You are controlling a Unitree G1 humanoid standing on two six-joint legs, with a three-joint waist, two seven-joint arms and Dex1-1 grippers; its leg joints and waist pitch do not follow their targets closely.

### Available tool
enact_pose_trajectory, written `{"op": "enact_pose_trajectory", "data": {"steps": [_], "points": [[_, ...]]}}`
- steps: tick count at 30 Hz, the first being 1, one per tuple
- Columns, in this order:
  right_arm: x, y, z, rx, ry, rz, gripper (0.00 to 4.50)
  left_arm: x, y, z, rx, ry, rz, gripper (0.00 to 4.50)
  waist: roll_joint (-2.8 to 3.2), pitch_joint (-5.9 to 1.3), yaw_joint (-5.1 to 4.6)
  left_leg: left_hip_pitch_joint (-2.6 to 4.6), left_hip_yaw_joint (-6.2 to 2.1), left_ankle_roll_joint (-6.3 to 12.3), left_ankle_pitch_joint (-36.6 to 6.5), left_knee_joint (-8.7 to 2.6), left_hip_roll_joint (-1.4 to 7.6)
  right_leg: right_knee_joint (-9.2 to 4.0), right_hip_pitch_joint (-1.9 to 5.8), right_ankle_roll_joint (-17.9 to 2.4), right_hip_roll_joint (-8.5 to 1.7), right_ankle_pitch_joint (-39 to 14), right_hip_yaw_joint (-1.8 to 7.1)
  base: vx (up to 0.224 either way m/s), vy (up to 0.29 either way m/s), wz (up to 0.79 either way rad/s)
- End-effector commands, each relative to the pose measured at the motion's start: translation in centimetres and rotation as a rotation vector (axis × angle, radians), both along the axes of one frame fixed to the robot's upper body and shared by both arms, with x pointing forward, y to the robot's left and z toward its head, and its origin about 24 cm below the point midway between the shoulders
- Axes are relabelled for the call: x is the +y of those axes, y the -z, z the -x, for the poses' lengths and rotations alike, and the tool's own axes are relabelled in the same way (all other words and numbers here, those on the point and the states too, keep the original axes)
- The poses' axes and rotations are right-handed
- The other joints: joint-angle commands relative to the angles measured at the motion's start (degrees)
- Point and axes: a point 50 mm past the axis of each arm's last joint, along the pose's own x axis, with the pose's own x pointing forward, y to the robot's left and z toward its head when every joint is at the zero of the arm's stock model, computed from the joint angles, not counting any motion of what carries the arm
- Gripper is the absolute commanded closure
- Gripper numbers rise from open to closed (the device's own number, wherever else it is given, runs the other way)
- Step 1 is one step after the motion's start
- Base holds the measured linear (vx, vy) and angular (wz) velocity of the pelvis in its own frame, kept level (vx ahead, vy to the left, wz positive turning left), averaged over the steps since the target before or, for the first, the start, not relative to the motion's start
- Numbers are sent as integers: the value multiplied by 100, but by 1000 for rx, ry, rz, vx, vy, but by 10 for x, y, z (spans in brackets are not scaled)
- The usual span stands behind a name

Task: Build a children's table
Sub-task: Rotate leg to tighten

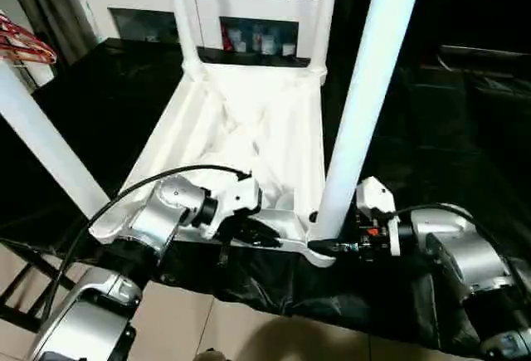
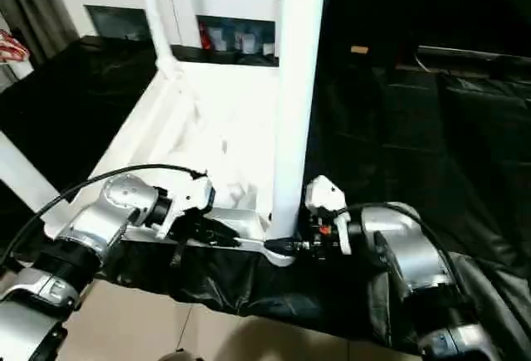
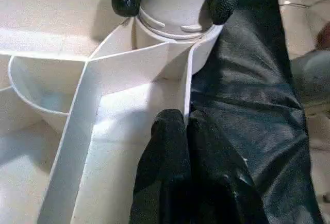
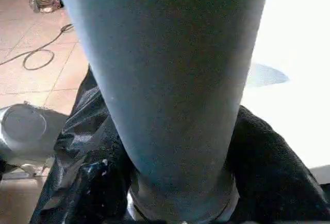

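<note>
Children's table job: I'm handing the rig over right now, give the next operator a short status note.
Left gripper: fingers shut on the near rim of the table top, next to the near-right corner socket.
Right gripper: fingers clamped around the base of the near-right leg, right at that socket.
The table top lies underside up on the black cover.
Done: four legs stand in the corner sockets, two far, two near.
Left: I can't tell whether the near-right leg is fully seated; check it, release both grippers, then turn the table onto its legs.

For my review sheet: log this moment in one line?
stage: near-right leg seated in socket | right gripper: shut on leg base | left gripper: shut on tabletop rim
</note>
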Motion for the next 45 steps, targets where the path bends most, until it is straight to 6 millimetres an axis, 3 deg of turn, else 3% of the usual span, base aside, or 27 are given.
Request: {"op": "enact_pose_trajectory", "data": {"steps": [1, 4, 6, 7, 9, 14, 17, 20, 21, 22, 25, 28, 31, 32, 34, 36, 39, 40, 42, 44, 45], "points": [[26, 23, 9, 87, 70, -70, 220, -12, -16, -20, -116, -167, 49, 450, 7, -306, -57, 12, 27, 158, -1692, -395, 75, -352, 293, -1305, -231, -1344, 165, 0, 0, 0], [33, 34, 2, 73, 258, -49, 220, -24, -16, -22, -142, -226, 72, 450, 4, -276, -165, 25, -12, -10, -1965, -443, 38, -459, 273, -888, -250, -2462, 151, -17, -1, -1], [36, 37, 0, 73, 308, -43, 220, -28, -16, -23, -149, -238, 77, 450, 11, -263, -247, 24, -26, -19, -2055, -452, 20, -510, 260, -751, -243, -2742, 135, 0, 0, 0], [43, 40, -4, 79, 391, -44, 220, -36, -15, -22, -158, -254, 87, 450, 51, -254, -312, 19, -24, -21, -2131, -457, 17, -531, 238, -708, -232, -2813, 140, 0, 0, 0], [54, 42, -9, 83, 473, -52, 220, -47, -15, -21, -161, -271, 106, 450, 62, -257, -386, 8, -51, -6, -2169, -461, -9, -556, 254, -632, -227, -2967, 105, 0, 0, 0], [75, 43, -19, 75, 611, -41, 220, -63, -14, -22, -193, -343, 122, 450, 36, -249, -546, 15, -64, 81, -2325, -452, -35, -631, 209, -541, -204, -3183, 66, 0, 0, 0], [87, 43, -29, 72, 738, -23, 220, -71, -14, -23, -201, -406, 137, 450, 66, -255, -603, -7, -76, 41, -2317, -461, -34, -603, 191, -600, -215, -3090, 73, 0, 0, 0], [97, 38, -33, 7, 756, -8, 220, -76, -14, -22, -197, -437, 154, 450, 40, -260, -661, -49, -97, 42, -2264, -471, -45, -600, 231, -587, -203, -2995, 56, 0, 0, 0], [97, 38, -33, 3, 755, -7, 185, -77, -14, -22, -197, -438, 155, 450, 52, -260, -662, -25, -83, 71, -2309, -460, -41, -606, 204, -611, -201, -2935, 70, 0, 0, 0], [99, 34, -34, -27, 738, -30, 153, -77, -13, -20, -191, -436, 161, 450, 22, -268, -655, -28, -75, 118, -2291, -456, -44, -600, 208, -639, -199, -2853, 80, 0, 0, 0], [94, 31, -33, -10, 690, -89, 149, -74, -13, -18, -180, -416, 165, 450, 47, -291, -635, -59, -64, 218, -2071, -463, -17, -534, 251, -843, -200, -2262, 111, 0, 0, 0], [79, 29, -35, -69, 665, -49, 109, -66, -12, -16, -169, -383, 161, 450, 48, -314, -620, -61, -39, 265, -1848, -440, 0, -474, 273, -1053, -200, -1722, 129, 0, 0, 0], [63, 27, -35, -93, 587, -35, 99, -57, -11, -15, -153, -350, 158, 450, 6, -329, -584, -60, -17, 390, -1573, -407, 5, -423, 305, -1225, -208, -1372, 134, 22, -2, 1], [55, 26, -33, -96, 536, -27, 99, -53, -11, -13, -148, -324, 153, 450, 17, -345, -574, -68, -13, 425, -1462, -391, 2, -407, 319, -1262, -212, -1248, 138, 0, 0, 0], [47, 25, -31, -92, 483, -20, 99, -48, -11, -12, -140, -296, 148, 450, -25, -364, -540, -77, 7, 575, -1056, -357, 12, -355, 323, -1396, -209, -756, 148, 0, 0, 0], [41, 24, -29, -86, 441, -13, 99, -43, -11, -10, -135, -273, 141, 450, -21, -361, -497, -76, 16, 666, -885, -341, 19, -324, 326, -1471, -201, -535, 142, 0, 0, 0], [30, 22, -24, -68, 326, 6, 99, -31, -10, -8, -117, -222, 109, 450, -11, -344, -429, -67, 28, 716, -963, -341, 46, -321, 325, -1496, -195, -687, 130, 0, 0, 0], [24, 19, -21, -61, 250, 18, 99, -22, -9, -6, -104, -184, 89, 450, -45, -338, -426, -61, 40, 703, -996, -342, 53, -333, 311, -1480, -193, -763, 134, 0, 0, 0], [20, 16, -19, -54, 195, 20, 99, -15, -8, -4, -97, -152, 73, 450, -50, -315, -347, -40, 42, 602, -1213, -368, 72, -355, 295, -1370, -208, -1211, 144, 0, 0, 0], [17, 14, -17, -31, 127, 15, 99, -6, -9, -3, -89, -123, 50, 450, -98, -316, -318, -25, 41, 521, -1292, -381, 79, -358, 285, -1317, -219, -1370, 149, 0, 0, 0], [17, 14, -16, -22, 106, 13, 99, -3, -10, -3, -88, -116, 44, 450, -84, -314, -308, -13, 46, 490, -1333, -387, 90, -354, 272, -1319, -218, -1404, 153, 0, 0, 0]]}}
